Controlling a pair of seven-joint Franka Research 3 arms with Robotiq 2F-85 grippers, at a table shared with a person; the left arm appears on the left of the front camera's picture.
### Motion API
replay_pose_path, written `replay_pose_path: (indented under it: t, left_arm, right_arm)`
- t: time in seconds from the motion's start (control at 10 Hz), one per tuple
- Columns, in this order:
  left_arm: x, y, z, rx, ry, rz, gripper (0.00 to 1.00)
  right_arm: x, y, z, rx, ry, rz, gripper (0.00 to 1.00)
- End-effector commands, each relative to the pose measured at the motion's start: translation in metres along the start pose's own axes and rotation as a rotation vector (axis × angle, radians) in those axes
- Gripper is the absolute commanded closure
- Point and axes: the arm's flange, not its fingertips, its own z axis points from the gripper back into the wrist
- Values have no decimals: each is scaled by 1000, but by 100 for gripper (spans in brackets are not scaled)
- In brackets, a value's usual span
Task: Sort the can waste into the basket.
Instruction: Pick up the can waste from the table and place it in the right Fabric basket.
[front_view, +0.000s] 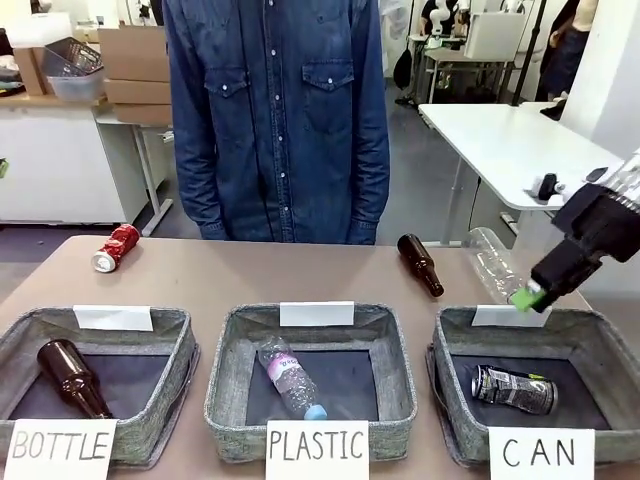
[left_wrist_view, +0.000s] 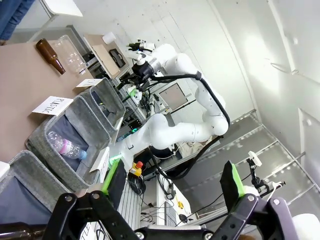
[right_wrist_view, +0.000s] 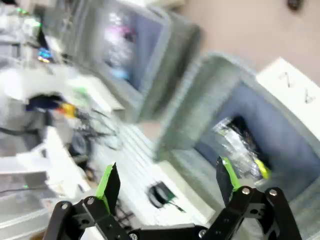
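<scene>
**Bench**: brown top, front view taken as the dial. A person in a denim shirt stands at 12 o'clock.

1. Grey woven-fabric basket signed "CAN", at 4 o'clock, with a white card on its far rim. Inside, the black metal drink can with silver ends lies on its side on the dark bottom.
2. Dented red metal drink can, on its side on the bare bench at 10 o'clock, well apart from the basket.
3. Grey fabric bin signed "PLASTIC", at 6 o'clock, holding a clear plastic bottle with a pink label.
4. Grey fabric bin signed "BOTTLE", at 8 o'clock, holding a brown glass bottle.
5. Loose items between the red can and the basket: a second brown glass bottle at 1 o'clock, and an empty clear plastic bottle at 2 o'clock, just beyond the basket's far rim.
6. Right hand, over the basket's far rim beside the card. Its fingers are spread wide with nothing between them.
7. Left hand: fingers wide apart, holding nothing.
</scene>
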Motion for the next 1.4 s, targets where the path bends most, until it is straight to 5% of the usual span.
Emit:
replay_pose_path:
  t: [0.0, 0.3, 0.4, 0.5, 1.3]
  left_arm:
    - [-1, -2, 1, -8, 12, -21, 0]
    - [-1, -2, 1, -8, 12, -21, 0]
    - [-1, -2, 1, -8, 12, -21, 0]
    - [-1, -2, 1, -8, 12, -21, 0]
    - [-1, -2, 1, -8, 12, -21, 0]
  right_arm:
    - [1, 0, 28, 570, -309, -152, 0]
    - [3, -20, 38, 796, -386, -181, 0]
    - [8, -22, 33, 680, -408, -187, 0]
    - [-3, -9, 43, 603, -254, -139, 0]
    - [-3, -9, 43, 603, -254, -139, 0]
